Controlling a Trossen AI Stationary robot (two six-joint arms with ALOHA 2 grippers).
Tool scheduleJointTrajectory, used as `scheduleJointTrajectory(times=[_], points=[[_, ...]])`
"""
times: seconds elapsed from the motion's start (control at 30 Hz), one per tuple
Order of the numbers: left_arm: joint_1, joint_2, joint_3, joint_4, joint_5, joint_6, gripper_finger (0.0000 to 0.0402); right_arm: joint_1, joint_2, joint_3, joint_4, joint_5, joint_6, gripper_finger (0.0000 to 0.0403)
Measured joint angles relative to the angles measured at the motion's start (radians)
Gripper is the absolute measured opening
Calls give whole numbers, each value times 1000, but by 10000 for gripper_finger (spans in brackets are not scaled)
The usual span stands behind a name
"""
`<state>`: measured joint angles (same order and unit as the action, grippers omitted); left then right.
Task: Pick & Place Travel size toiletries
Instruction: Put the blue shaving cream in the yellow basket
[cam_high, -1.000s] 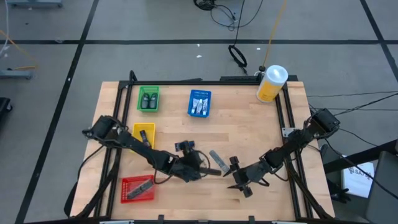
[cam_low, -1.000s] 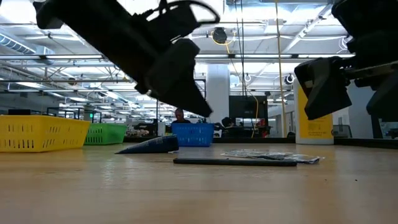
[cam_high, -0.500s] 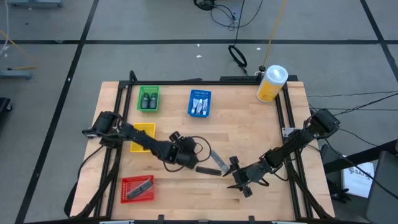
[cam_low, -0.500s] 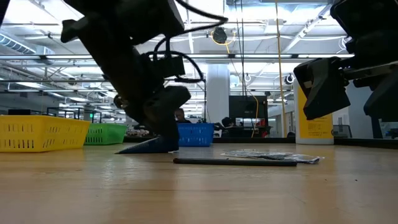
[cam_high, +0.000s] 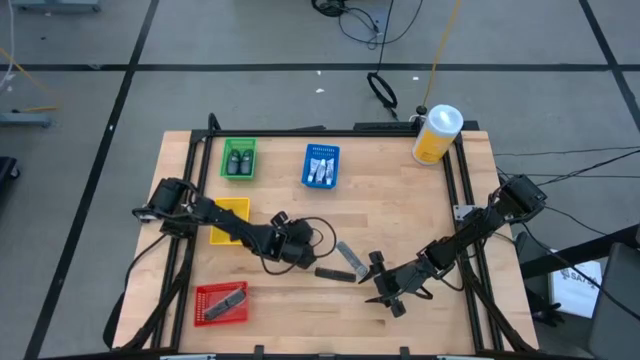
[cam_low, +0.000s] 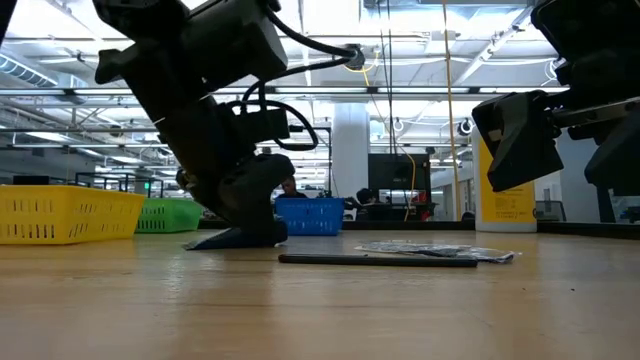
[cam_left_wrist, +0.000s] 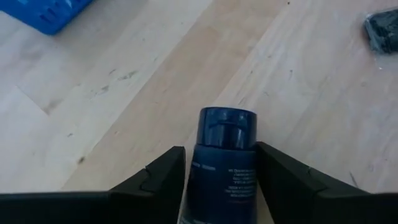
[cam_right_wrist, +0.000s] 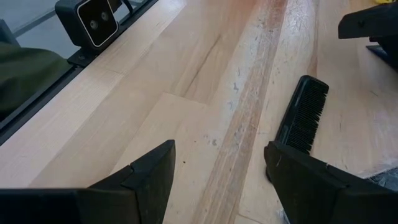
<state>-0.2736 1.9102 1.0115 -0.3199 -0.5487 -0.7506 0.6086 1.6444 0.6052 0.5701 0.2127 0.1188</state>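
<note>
A dark blue tube (cam_left_wrist: 225, 155) with a round cap lies on the wooden table (cam_high: 400, 215), its flat end (cam_low: 215, 240) showing in the low view. My left gripper (cam_left_wrist: 221, 158) is down over it near the table's middle (cam_high: 292, 247), closing on it. A grey flat packet (cam_high: 348, 257) and a black comb (cam_high: 330, 271) lie flat just to the right. My right gripper (cam_right_wrist: 221, 180) hovers open near the table's near right (cam_high: 385, 287), the comb (cam_right_wrist: 305, 115) ahead of it, touching nothing. My left gripper has the dark blue tube's body just behind the cap (cam_left_wrist: 225, 177) between its two still open fingers (cam_left_wrist: 163, 174), one on each side. The fingers lie along the tube and slant down onto it. The tube still rests on the table.
At the far left stand a green tray (cam_high: 238, 158) with dark bottles, a blue tray (cam_high: 321, 165) with whitish tubes and a yellow tray (cam_high: 230, 213). A red tray (cam_high: 220, 303) sits near left. A yellow white-lidded canister (cam_high: 436, 133) stands far right.
My left gripper has moved from above the comb toward the table's far left and come down over the dark blue tube, ending with its fingers on either side of it. The tube, packet and comb have stayed where they were.
</note>
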Motion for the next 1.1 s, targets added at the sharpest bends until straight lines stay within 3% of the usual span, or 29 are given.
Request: scheduleJointTrajectory(times=[0.3,0.47,0.73,0.93,1.1], points=[[-27,-69,-4,-71,33,-53,91,0,0,0,1,0,0,240],[-57,-183,-3,-261,-66,-202,79,0,0,-4,3,0,0,240],[-199,-385,-2,-649,-299,-605,79,0,0,-18,12,0,8,240],[-289,-405,-22,-987,-317,-1010,81,0,0,-18,36,0,23,240],[-297,-404,-146,-982,-287,-1244,83,0,0,-18,47,0,23,240]])
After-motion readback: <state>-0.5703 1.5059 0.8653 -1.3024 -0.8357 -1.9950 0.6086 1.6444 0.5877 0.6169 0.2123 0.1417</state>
